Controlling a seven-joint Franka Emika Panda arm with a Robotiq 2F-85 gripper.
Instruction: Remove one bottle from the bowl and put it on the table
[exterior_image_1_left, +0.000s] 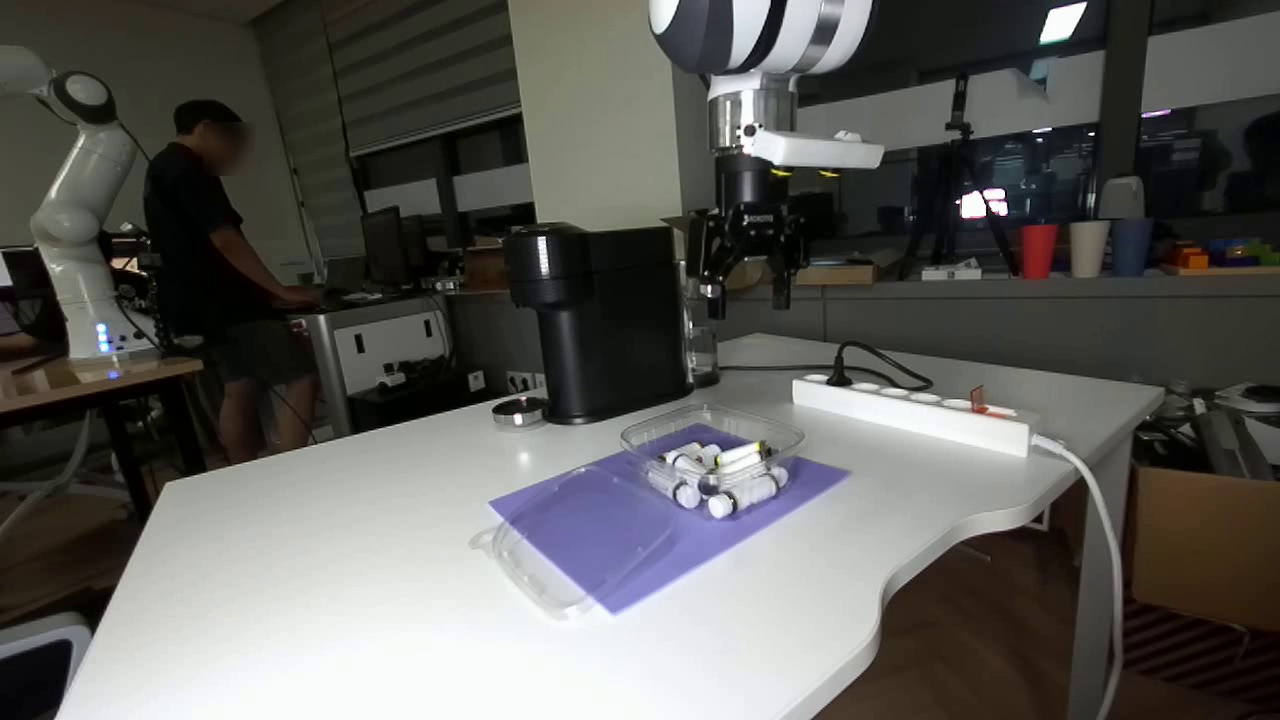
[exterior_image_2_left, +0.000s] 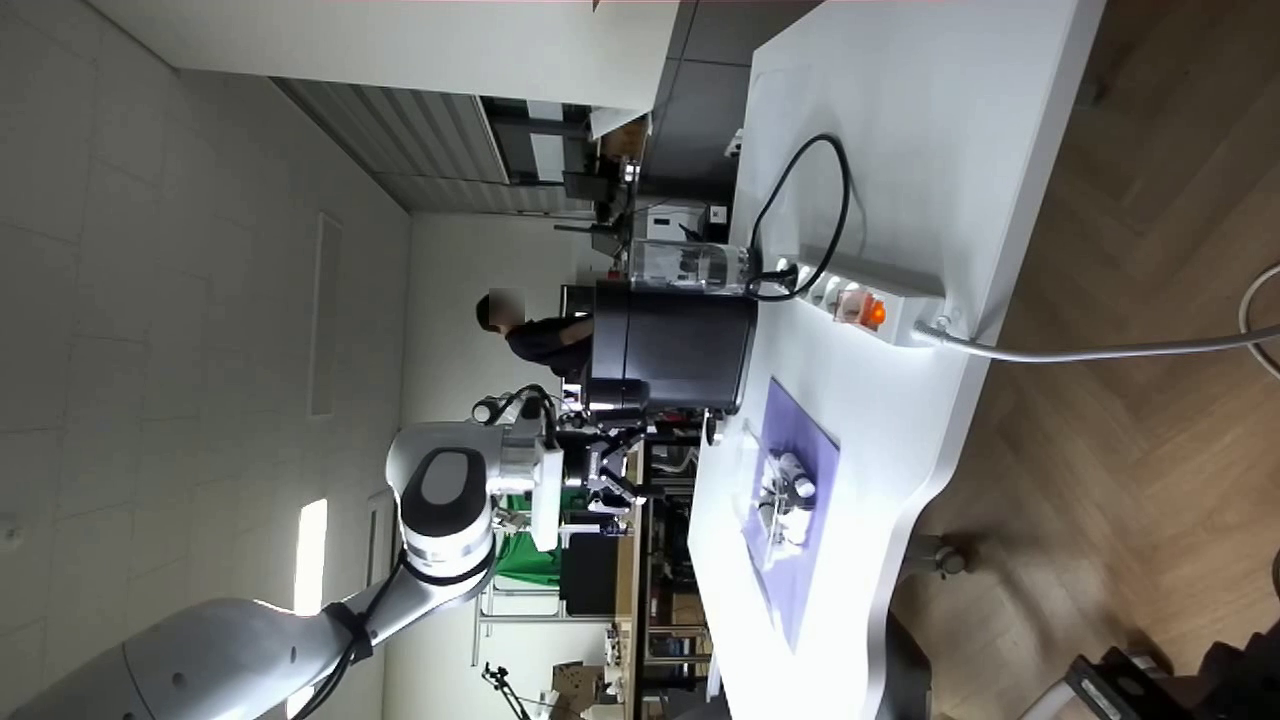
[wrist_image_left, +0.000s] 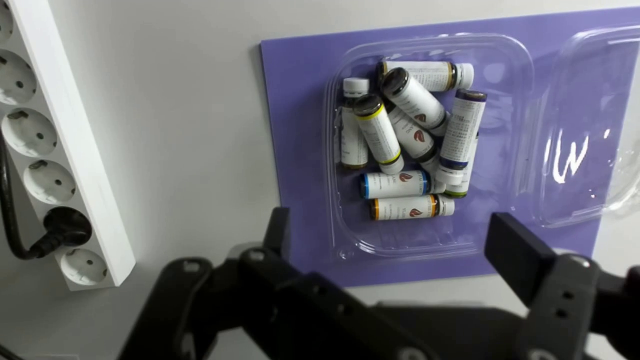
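A clear plastic bowl (exterior_image_1_left: 797, 443) stands on a purple mat on the glossy white table (exterior_image_1_left: 350, 570). It holds several small bottles (exterior_image_1_left: 745, 494) with white labels and white caps, lying in a loose pile. In the wrist view, an orange-banded bottle (wrist_image_left: 406, 208) lies nearest the gripper at the bowl (wrist_image_left: 330, 190) edge. A yellow-banded bottle (wrist_image_left: 380, 135) and a blue-banded bottle (wrist_image_left: 395, 184) lie behind it. My gripper (exterior_image_1_left: 747, 298) is open and empty, well above the table. In the wrist view its fingers (wrist_image_left: 391, 222) are wide apart.
A clear lid (exterior_image_1_left: 548, 595) lies partly on the purple mat (exterior_image_1_left: 640, 570) beside the bowl. A black coffee machine (exterior_image_1_left: 620, 320) and a small round metal tin (exterior_image_1_left: 518, 412) stand behind. A white power strip (exterior_image_1_left: 920, 420) with a black cable lies on the table.
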